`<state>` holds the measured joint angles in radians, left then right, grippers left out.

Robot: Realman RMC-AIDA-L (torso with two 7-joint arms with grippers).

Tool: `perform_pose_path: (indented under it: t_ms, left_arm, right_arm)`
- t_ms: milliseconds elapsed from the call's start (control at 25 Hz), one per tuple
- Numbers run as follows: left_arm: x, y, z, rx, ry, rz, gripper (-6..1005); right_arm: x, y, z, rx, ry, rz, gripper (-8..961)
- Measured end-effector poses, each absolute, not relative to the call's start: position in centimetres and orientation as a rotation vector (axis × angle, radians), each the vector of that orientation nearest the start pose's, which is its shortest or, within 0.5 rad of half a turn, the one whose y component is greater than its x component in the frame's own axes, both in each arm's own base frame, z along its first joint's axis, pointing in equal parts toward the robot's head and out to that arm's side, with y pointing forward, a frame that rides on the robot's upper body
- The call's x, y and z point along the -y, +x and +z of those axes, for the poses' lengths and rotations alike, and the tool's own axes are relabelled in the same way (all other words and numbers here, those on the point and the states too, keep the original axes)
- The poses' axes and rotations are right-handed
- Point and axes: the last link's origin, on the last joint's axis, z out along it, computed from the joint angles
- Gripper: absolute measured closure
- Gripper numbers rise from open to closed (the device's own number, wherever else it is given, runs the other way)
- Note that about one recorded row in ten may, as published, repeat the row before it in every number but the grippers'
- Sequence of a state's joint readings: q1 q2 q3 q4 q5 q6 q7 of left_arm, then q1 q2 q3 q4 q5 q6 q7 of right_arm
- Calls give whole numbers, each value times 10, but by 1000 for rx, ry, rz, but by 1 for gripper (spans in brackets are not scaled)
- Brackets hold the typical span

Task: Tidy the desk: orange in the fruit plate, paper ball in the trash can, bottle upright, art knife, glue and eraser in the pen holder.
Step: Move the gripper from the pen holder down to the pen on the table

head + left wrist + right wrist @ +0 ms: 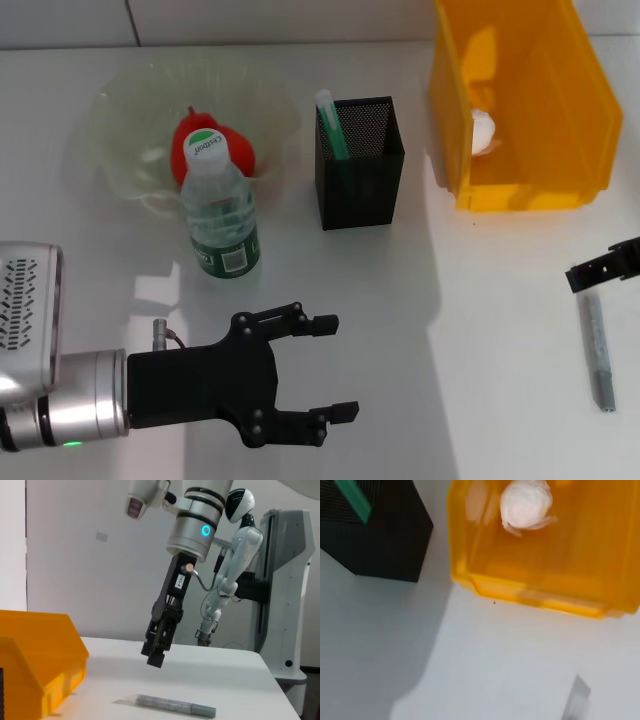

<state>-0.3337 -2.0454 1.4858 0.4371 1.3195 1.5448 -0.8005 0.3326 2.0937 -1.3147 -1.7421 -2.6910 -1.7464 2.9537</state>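
Note:
The orange (pixel 187 138) lies in the pale-green fruit plate (pixel 118 112) at the back left. The bottle (pixel 221 220) stands upright just in front of it. The black pen holder (pixel 360 165) holds a green-and-white stick (pixel 331 125). The paper ball (pixel 483 131) lies in the yellow trash can (pixel 520 100); it also shows in the right wrist view (pixel 526 502). A grey art knife (pixel 598 350) lies on the desk at the right. My right gripper (pixel 603 268) hangs just above its far end, as the left wrist view (pixel 156 656) shows. My left gripper (pixel 340 367) is open and empty at the front. The eraser is out of view.
The white desk (pixel 480 330) stretches between the pen holder and the knife. The trash can (pixel 540 592) stands close to the right of the pen holder (pixel 380 540). The knife (pixel 170 706) lies in front of the bin (pixel 35 660). A wall runs along the desk's back.

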Motion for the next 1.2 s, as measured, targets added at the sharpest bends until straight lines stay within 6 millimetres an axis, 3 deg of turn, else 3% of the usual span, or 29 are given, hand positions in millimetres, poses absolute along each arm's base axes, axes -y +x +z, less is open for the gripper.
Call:
perform_pose_path:
  t_ms: [600,1040,1200]
  left_arm:
    - [-235,-264,-73,155,-2882,-942,157]
    - [-236,-263,-73,149,-2883,-943,157]
    - [-236,-263,-73,149,-2883,-943,157]
  right_arm:
    - [-305,256,43,-1560,-2040,-410,137]
    - [-308,264,35,-1589,-2034,-404,137]
    - [-310,266,31,-1595,-2038,-409,261]
